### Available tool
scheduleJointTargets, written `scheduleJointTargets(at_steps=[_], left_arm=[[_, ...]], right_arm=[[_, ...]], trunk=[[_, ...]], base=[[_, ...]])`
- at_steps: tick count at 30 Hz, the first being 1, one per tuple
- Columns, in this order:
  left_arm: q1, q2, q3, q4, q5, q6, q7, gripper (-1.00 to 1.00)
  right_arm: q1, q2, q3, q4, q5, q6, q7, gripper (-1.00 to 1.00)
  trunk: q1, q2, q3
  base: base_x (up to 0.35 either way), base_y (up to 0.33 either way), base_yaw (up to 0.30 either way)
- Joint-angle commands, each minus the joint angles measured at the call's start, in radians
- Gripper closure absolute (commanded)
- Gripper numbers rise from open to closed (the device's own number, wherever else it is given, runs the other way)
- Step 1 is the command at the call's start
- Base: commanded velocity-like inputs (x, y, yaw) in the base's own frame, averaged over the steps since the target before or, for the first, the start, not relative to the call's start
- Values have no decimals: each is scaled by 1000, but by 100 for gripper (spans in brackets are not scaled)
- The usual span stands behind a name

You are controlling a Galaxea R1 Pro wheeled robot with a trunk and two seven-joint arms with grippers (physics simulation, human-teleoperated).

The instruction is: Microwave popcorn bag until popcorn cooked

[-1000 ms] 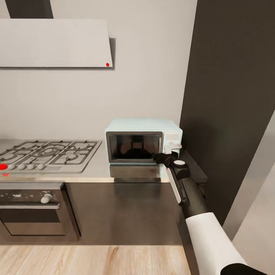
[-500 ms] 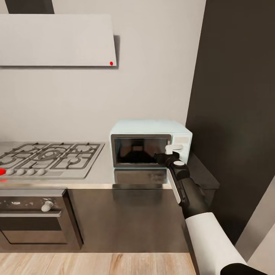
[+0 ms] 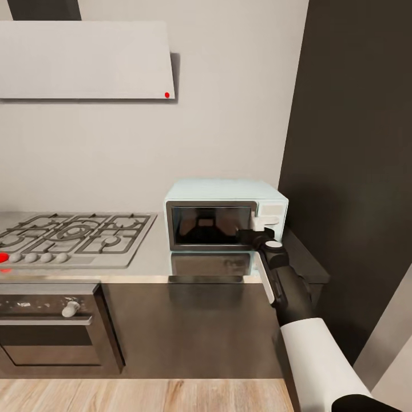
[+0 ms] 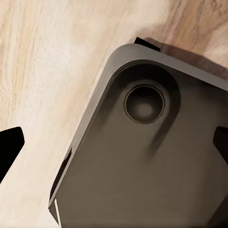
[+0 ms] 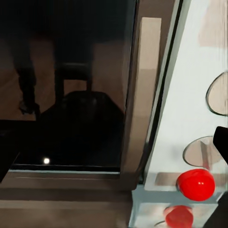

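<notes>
The right claw (image 3: 256, 233) was found advanced slightly since half a second earlier, now at the closed microwave (image 3: 226, 214) door's handle edge on the table (image 3: 154, 260). Its opening could not be told. The door remained unopened; the popcorn bag was not located.

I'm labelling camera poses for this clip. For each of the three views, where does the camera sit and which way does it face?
Head view: high on the robot, facing forward and down at the countertop and microwave; the right arm reaches in, right gripper at the control panel.
Left wrist view: aimed down at wood floor and a grey robot part.
Right wrist view: close to the microwave door edge and red knob.
Head and right wrist views share the microwave.
</notes>
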Motion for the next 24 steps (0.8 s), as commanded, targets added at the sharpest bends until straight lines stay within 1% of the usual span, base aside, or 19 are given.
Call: scheduleJointTargets(at_steps=[1,2,4,6,12,19,21,24], left_arm=[[0,0,7,-1,-1,-2,1,-100],[0,0,7,-1,-1,-2,1,-100],[0,0,8,-1,1,-3,3,-100],[0,-1,8,-1,-1,-2,2,-100],[0,0,7,-1,-2,-1,0,-100],[0,0,7,-1,-2,-3,1,-100],[0,0,7,-1,-2,-2,1,-100],[0,0,7,-1,-1,-3,1,-100]], right_arm=[[-1,-2,-1,-1,9,7,0,-100],[0,-2,-8,-1,8,7,1,-100],[-1,-2,-49,-1,9,6,2,-100],[0,-2,-69,-1,9,6,5,-100],[0,-2,-75,0,11,6,8,-100],[0,-1,-73,0,8,8,17,-100],[0,-1,-72,0,5,9,35,-100],[-1,-1,-72,0,5,8,46,-100]], trunk=[[0,-1,-1],[0,-1,-1],[0,-1,-1],[0,-1,-1],[0,-1,-1],[0,-1,-1],[0,-1,-1],[0,-1,-1]], base=[[0,0,0],[0,0,0],[0,0,0],[11,0,0],[165,0,0],[13,0,0],[0,0,0],[0,0,0]])
